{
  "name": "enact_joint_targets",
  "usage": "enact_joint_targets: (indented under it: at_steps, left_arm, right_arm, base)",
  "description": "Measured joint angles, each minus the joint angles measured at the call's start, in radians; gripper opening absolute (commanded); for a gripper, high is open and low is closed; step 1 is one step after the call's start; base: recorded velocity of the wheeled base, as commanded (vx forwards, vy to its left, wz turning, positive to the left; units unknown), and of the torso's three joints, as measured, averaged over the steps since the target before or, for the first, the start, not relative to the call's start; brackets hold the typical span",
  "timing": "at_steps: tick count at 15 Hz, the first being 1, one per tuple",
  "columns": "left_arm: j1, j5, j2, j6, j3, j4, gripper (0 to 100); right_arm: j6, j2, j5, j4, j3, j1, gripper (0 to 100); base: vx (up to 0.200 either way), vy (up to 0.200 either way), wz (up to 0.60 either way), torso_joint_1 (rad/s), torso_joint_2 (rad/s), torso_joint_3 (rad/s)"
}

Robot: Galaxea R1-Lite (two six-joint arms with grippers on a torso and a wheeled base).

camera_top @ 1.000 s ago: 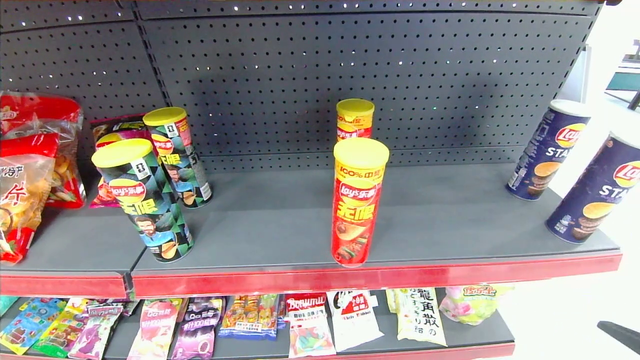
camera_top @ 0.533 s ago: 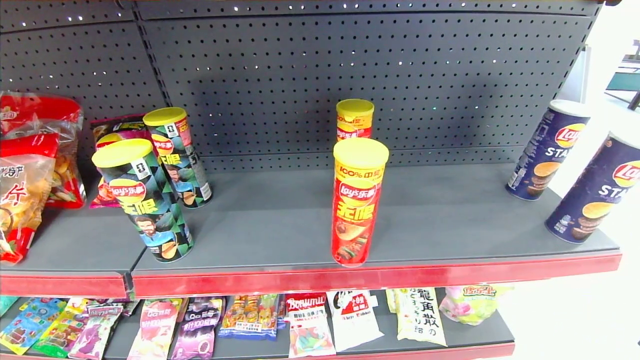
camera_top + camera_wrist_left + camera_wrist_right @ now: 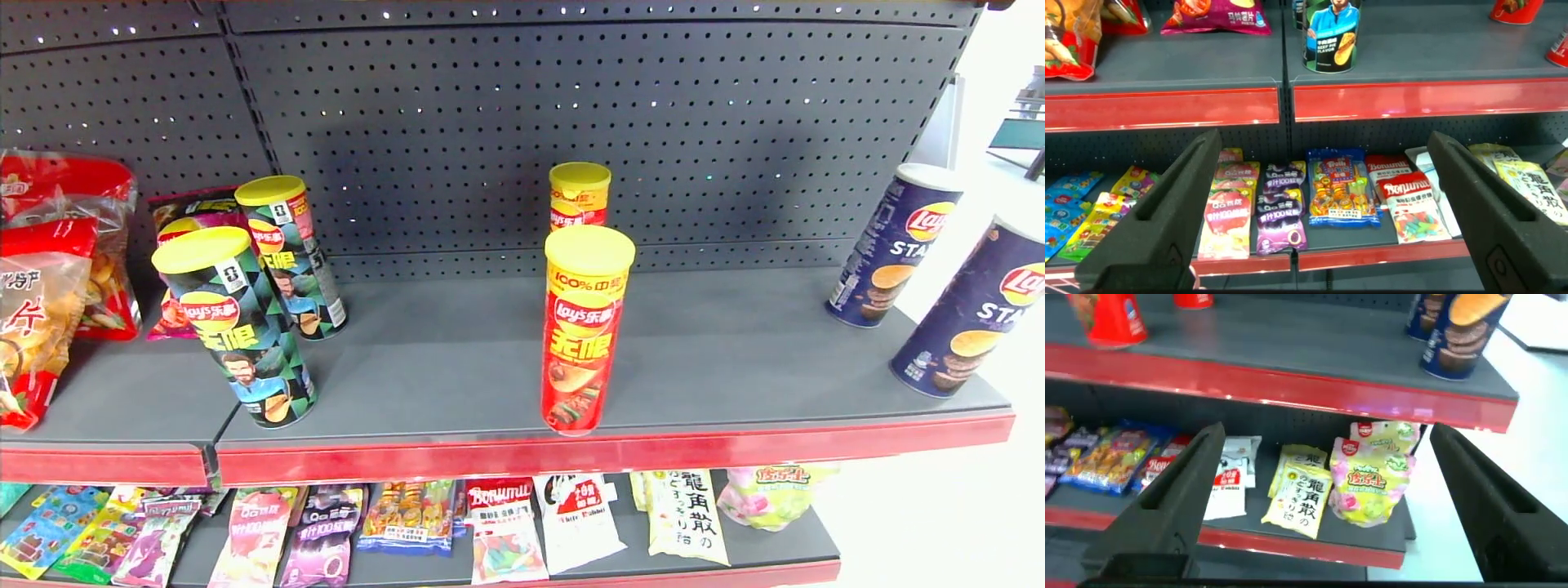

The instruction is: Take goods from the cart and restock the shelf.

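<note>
The grey shelf [image 3: 457,351] with a red front edge carries upright chip cans. A red can [image 3: 584,327] stands near the front edge with a second red can [image 3: 579,194] behind it. Two green cans [image 3: 237,327] [image 3: 290,257] stand to the left and two blue cans [image 3: 894,245] [image 3: 971,306] at the right end. My left gripper [image 3: 1324,140] is open and holds nothing, level with the lower shelf below the front green can [image 3: 1331,37]. My right gripper [image 3: 1327,431] is also open and bare, below the front blue can [image 3: 1458,339].
Snack bags [image 3: 49,269] are piled at the shelf's left end. The lower shelf holds a row of flat candy and snack bags [image 3: 506,523]. Wide bare patches of board lie between the can groups. A perforated back panel [image 3: 522,122] closes the rear.
A dark part of the right arm that showed at the head view's lower right corner one second ago has dropped out of that view. The cans have not moved.
</note>
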Motion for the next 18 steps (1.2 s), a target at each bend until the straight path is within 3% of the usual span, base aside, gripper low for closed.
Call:
enact_joint_targets:
  at_steps: [3,8,18]
  left_arm:
    - [0.000,0.000,0.000,0.000,0.000,0.000,100]
    - [0.000,0.000,0.000,0.000,0.000,0.000,100]
    - [0.000,0.000,0.000,0.000,0.000,0.000,100]
  right_arm:
    - [0.076,-0.007,-0.099,0.042,0.000,0.000,100]
    - [0.083,-0.009,-0.060,0.043,0.000,0.002,100]
    - [0.083,-0.009,-0.089,0.044,0.000,0.000,100]
  base:
    - [0.000,0.000,0.00,0.000,0.00,0.000]
    - [0.000,0.000,0.00,0.000,0.00,0.000]
    - [0.000,0.000,0.00,0.000,0.00,0.000]
